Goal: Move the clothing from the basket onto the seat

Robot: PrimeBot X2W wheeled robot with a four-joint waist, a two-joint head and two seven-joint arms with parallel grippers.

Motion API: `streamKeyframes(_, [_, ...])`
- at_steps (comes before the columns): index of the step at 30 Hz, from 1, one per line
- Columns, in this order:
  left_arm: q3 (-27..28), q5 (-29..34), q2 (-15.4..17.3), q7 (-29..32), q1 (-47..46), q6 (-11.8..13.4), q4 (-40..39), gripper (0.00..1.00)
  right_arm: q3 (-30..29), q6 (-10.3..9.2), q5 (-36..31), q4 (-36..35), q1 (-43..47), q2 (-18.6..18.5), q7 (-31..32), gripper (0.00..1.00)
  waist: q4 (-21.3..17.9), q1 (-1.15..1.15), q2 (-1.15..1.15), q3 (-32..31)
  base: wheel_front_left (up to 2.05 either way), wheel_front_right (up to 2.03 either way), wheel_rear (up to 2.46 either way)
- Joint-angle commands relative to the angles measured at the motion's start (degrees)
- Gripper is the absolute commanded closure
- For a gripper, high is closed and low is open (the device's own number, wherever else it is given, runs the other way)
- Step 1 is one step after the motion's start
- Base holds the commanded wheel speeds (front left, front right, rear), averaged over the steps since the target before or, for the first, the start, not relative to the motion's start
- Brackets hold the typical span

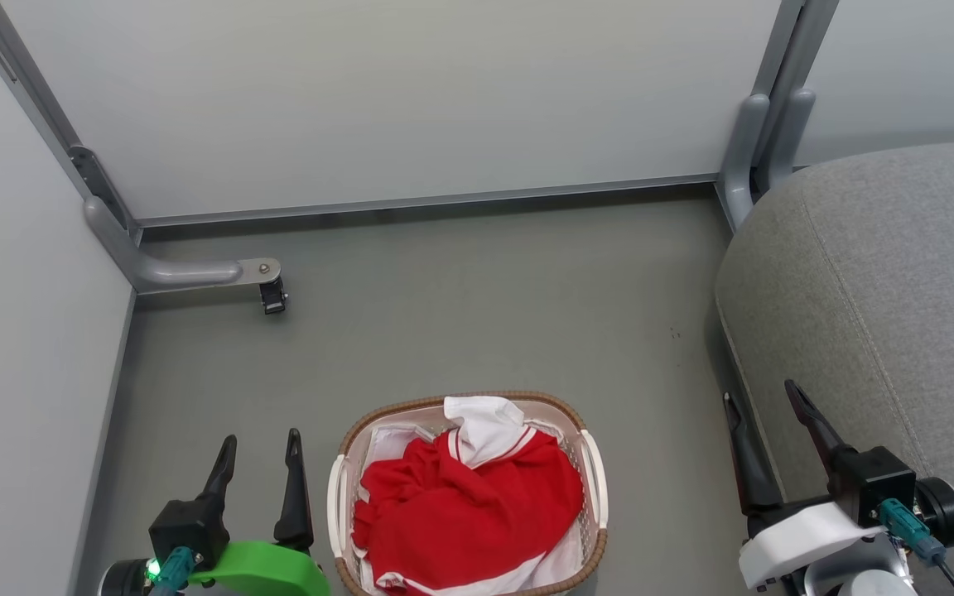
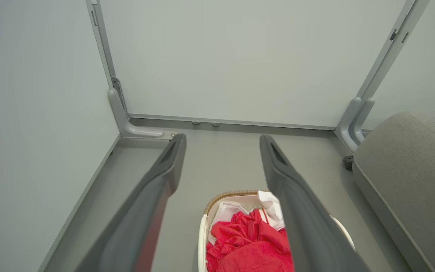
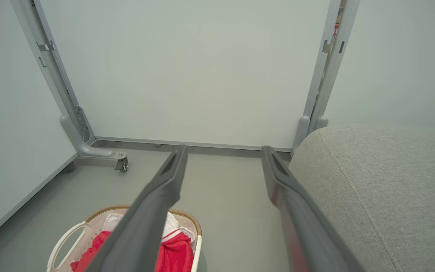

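Observation:
The red clothing (image 1: 469,505) with white sleeves and stripe trim lies heaped in the oval white basket (image 1: 595,480), which stands on the grey floor at the bottom middle of the head view. The grey seat (image 1: 883,281) fills the right side. My left gripper (image 1: 262,451) stands open just left of the basket, nothing between its fingers. My right gripper (image 1: 763,399) is open too, between the basket and the seat's edge. The left wrist view has the clothing (image 2: 247,245), basket (image 2: 203,234) and seat (image 2: 410,166). The right wrist view has the clothing (image 3: 176,253), basket (image 3: 62,241) and seat (image 3: 376,189).
Pale partition panels on grey metal frames close in the back and left. A frame foot with a small black caster (image 1: 272,296) juts onto the floor at the back left. Grey floor (image 1: 477,314) lies between the basket and the back panel.

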Motion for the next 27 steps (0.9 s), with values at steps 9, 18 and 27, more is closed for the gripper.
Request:
streamKeyframes(9, [-0.10, 1.18, 0.39, -0.57, -0.34, 0.08, 0.79, 0.00, -0.08, -0.01, -1.69, 0.23, 0.76, -0.35, -0.62, 0.00, 0.06, 0.00, 0.00, -0.03, 0.00, 0.00, 0.00])
streamKeyframes(18, [-0.04, 0.63, 0.38, -0.56, -0.73, -0.13, 1.30, 0.00, -0.21, -0.01, -1.50, 0.24, 0.60, -0.34, -0.62, 0.00, 0.10, 0.00, 0.00, 0.01, 0.00, 0.00, 0.00])
streamKeyframes(27, [0.14, 0.72, 0.38, -0.56, -0.97, -0.15, 1.11, 0.00, -0.22, -0.01, -1.21, -0.07, 0.47, -0.34, -0.62, 0.00, 0.10, 0.00, 0.00, 0.35, 0.00, 0.00, 0.00])
